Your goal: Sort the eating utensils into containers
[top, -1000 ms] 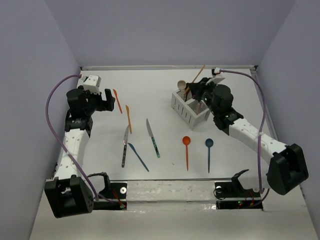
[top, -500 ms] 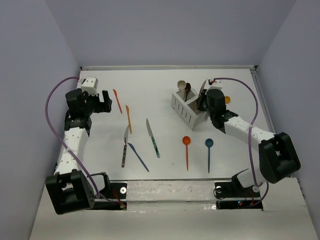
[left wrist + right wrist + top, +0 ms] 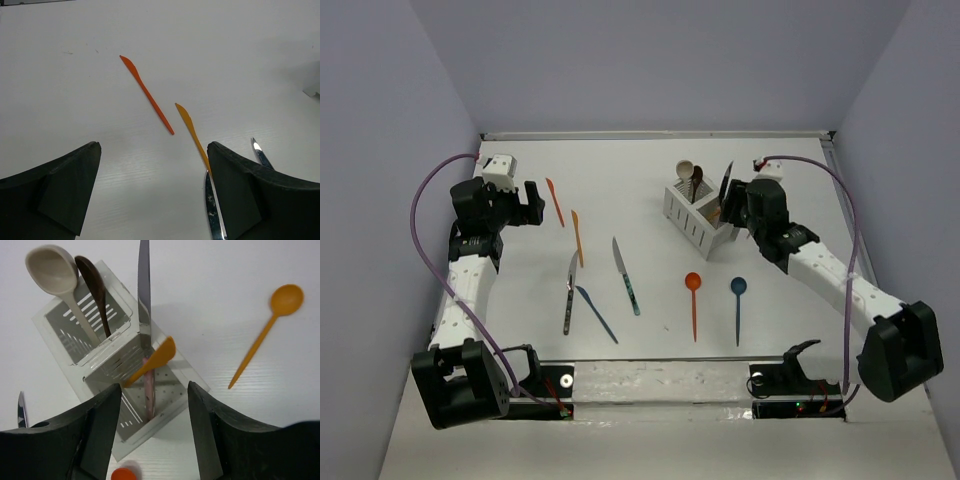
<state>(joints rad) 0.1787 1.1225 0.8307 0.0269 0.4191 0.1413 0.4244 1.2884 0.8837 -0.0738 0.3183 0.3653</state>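
White table, lilac walls on three sides, and cutlery lying scattered across it. The caddy sits right of centre, toward the back. One compartment holds a beige spoon and a brown spoon. The other, nearer the right arm, holds a steel knife standing blade up, with a tilted orange knife leaning beside it. The right gripper hangs right above that second compartment with its fingers apart, touching neither knife (a gap shows on both sides of the steel one). An amber spoon lies on the table just beside the caddy.

On the left side, the left gripper is spread wide over the table, with nothing in it. Ahead of it lie a red-orange knife and a yellow-orange knife, near each other but apart. Closer to the arm bases lie a left table knife with a blue knife just beside it, and a right table knife. Further right, a red spoon and a blue spoon lie side by side, bowls pointing away from the bases.
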